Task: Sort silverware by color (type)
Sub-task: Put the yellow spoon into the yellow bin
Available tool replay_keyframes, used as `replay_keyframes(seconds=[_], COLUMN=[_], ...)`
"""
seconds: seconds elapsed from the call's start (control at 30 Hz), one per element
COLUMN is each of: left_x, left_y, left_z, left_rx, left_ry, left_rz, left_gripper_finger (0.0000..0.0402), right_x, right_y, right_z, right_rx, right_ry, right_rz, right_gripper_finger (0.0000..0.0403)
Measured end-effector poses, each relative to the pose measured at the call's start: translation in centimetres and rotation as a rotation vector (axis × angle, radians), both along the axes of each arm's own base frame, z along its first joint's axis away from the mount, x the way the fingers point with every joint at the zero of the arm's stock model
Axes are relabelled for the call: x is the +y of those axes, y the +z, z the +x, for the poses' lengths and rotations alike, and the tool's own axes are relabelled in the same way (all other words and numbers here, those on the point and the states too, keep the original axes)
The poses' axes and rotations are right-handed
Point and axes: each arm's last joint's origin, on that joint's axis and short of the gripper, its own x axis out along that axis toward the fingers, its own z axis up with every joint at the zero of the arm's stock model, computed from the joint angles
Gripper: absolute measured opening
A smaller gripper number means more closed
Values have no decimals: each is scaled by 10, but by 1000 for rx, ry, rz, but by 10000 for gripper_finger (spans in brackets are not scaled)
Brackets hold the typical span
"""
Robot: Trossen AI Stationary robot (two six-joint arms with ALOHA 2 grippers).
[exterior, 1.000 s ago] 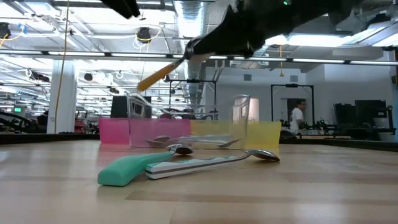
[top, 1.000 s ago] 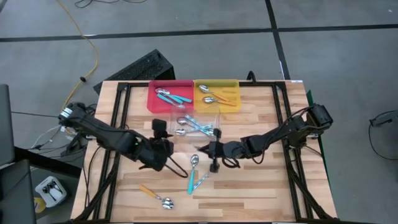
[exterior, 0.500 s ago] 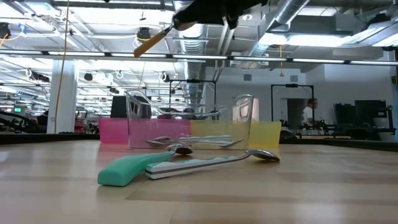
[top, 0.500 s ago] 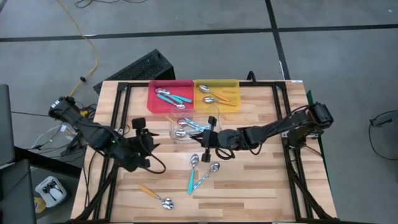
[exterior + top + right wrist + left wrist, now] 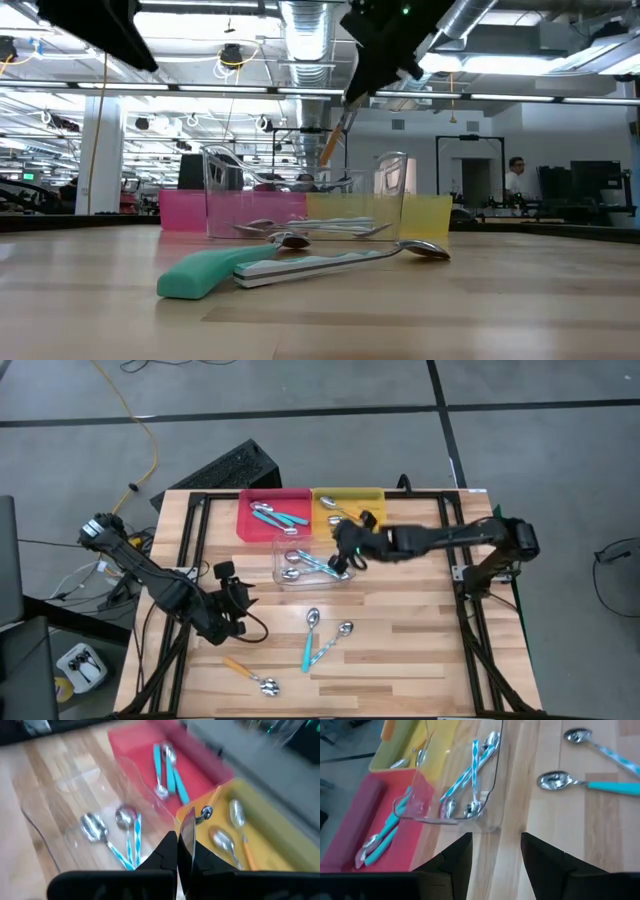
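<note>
My right gripper (image 5: 347, 548) hangs over the border of the clear tray (image 5: 290, 572) and the yellow tray (image 5: 372, 495), shut on an orange-handled spoon (image 5: 335, 140). My left gripper (image 5: 496, 855) stands open and holds nothing, above the table's left half (image 5: 236, 606). On the wood lie a teal spoon (image 5: 307, 642), a pale blue spoon (image 5: 335, 640) and an orange spoon (image 5: 250, 673). Teal spoons lie in the red tray (image 5: 250, 530), orange ones in the yellow tray, pale blue ones in the clear tray. My right gripper pinches the orange spoon at its metal end between its two shut fingers. The shiny bowl (image 5: 187, 831) stands edge-on past the fingertips. The fingers slant down toward the left. The orange handle (image 5: 333, 145) hangs slanting below the gripper, clear of the trays.
The three trays stand together at the table's far middle, red at the left, yellow at the right, clear in front of them. A dark frame rail (image 5: 195, 545) runs along each side of the table. A person (image 5: 516, 180) stands far off in the room.
My right gripper has risen and gone toward the far edge, from the table's middle to above the trays, carrying the orange spoon. The spoon's handle has swung from sticking out sideways to hanging down. My left gripper has drawn back toward the left edge and sunk.
</note>
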Motion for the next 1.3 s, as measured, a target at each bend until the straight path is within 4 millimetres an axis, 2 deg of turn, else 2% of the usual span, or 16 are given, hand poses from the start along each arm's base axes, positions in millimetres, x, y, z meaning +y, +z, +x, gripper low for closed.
replay_keyframes(seconds=[0.2, 0.33, 0.43, 0.5, 0.57, 0.63, 0.73, 0.87, 0.97, 1.13, 1.3], left_x=[1, -2, -5, -7, -8, -8, -7, -8, -9, -15, -11], left_y=[-15, -24, -30, -34, -36, -37, -36, -34, -33, -33, -41], left_z=[-4, -10, -15, -19, -21, -22, -22, -20, -20, -28, -48], left_rx=[13, -10, -40, -58, -79, -116, -170, -212, -252, -311, -345], left_ry=[30, 54, 68, 64, 67, 79, 100, 110, 117, 85, 22], left_rz=[-5, -7, 4, 21, 44, 70, 97, 106, 122, 141, 4], left_gripper_finger=[155, 155, 155, 155, 155, 155, 155, 155, 155, 155, 155], right_x=[-41, -66, -81, -90, -97, -102, -114, -129, -138, -152, -163], right_y=[-1, 4, 2, -2, -8, -21, -42, -62, -71, -94, -118], right_z=[-5, -10, -29, -50, -67, -85, -112, -134, -136, -130, -123], right_rx=[105, -2, -76, -127, -260, -373, -476, -564, -590, -586, -589], right_ry=[163, 274, 304, 306, 343, 350, 252, 219, 233, 230, 181], right_rz=[-63, -82, -105, -113, -145, -173, -182, -93, -39, 34, 136], right_gripper_finger=[24, 24, 24, 24, 24, 24, 24, 24, 24, 24, 24])
